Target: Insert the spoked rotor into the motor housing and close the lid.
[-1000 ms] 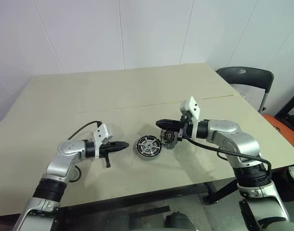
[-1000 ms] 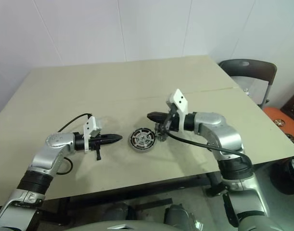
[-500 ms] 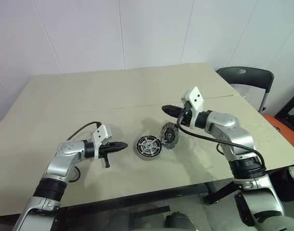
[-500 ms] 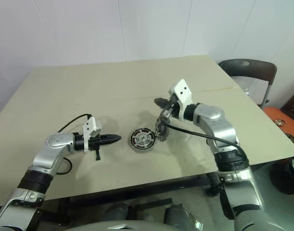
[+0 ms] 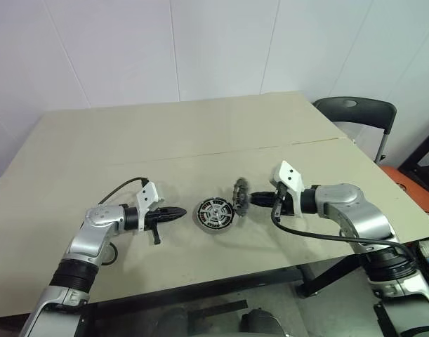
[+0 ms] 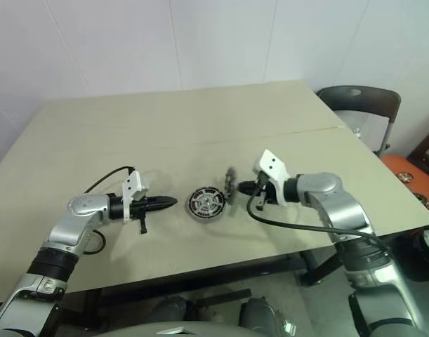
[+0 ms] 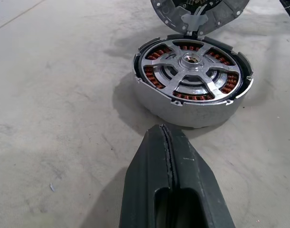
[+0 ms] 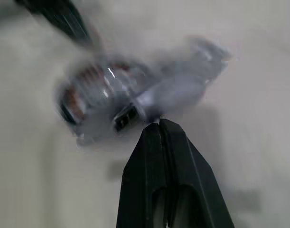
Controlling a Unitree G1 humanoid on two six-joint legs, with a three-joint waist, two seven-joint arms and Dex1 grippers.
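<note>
A: Checking positions: where did the lid (image 5: 240,195) stand?
B: On edge, leaning on the motor housing (image 5: 215,214), just ahead of the clenched, empty right gripper (image 5: 257,200).
A: Housing?
B: Flat on the table (image 5: 200,140), open face up, spoked rotor (image 7: 192,70) seated. Left gripper (image 5: 182,211) was clenched beside it, apart.

Matt grey metal motor housing (image 7: 192,102) with copper-coloured windings; matt beige table (image 5: 165,133).

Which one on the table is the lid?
On the tan table, look between the two claws at the round motor housing with copper windings. The lid is the disc beside it, standing tilted on its edge instead of lying flat.
</note>
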